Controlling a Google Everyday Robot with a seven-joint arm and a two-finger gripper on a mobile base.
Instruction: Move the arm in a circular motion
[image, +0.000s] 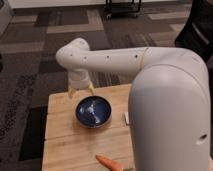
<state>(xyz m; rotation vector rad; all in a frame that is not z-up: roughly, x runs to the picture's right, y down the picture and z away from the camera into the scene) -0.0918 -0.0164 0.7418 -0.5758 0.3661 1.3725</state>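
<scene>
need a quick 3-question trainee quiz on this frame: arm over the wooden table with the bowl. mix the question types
1. True or false: the gripper holds the carrot.
2. Short answer: where is the gripper relative to the blue bowl?
3. Which is nearest the camera on the wooden table? A) bowl B) carrot C) gripper

Key
1. False. The carrot lies on the table, well apart from the gripper.
2. Just beyond the bowl's far-left rim, at the end of the white arm, not inside the bowl.
3. B
</scene>
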